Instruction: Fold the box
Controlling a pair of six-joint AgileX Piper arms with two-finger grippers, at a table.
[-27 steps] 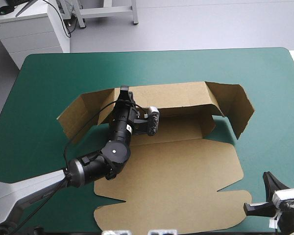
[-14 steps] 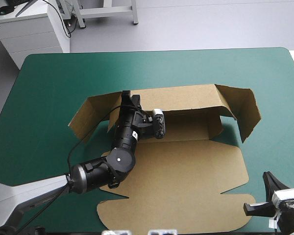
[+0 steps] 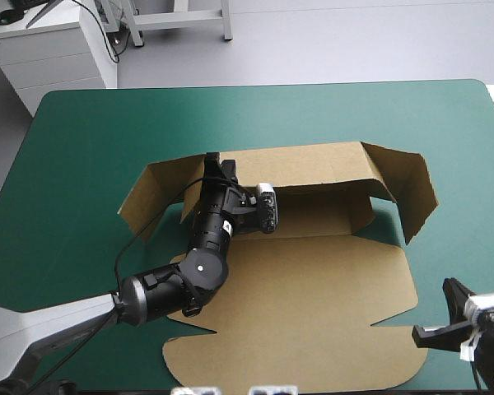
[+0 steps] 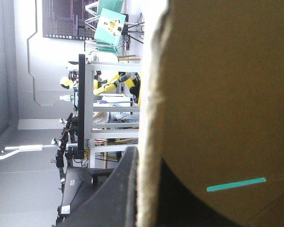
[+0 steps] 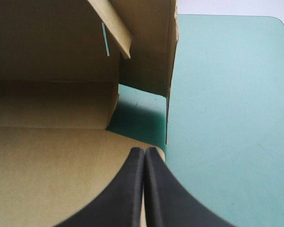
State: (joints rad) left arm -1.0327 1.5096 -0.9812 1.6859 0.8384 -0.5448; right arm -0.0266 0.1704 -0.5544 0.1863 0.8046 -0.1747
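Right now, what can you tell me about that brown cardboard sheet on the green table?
The box is a cut sheet of brown board. Its largest panel lies flat on the teal-green table, toward the near edge. The far wall stands raised, with side flaps angled forward at both ends. The left claw is shut on the far wall's top edge, near its left end.

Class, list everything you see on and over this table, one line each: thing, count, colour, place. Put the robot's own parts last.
box: one, brown, mid-table; far wall and both end flaps raised, wide panel flat toward the near edge.
table cover: one, teal-green, under everything.
left gripper: one, black, clamped on the top edge of the box's far wall, near its left end.
right gripper: one, black, fingers shut with nothing between them, by the flat panel's right edge.
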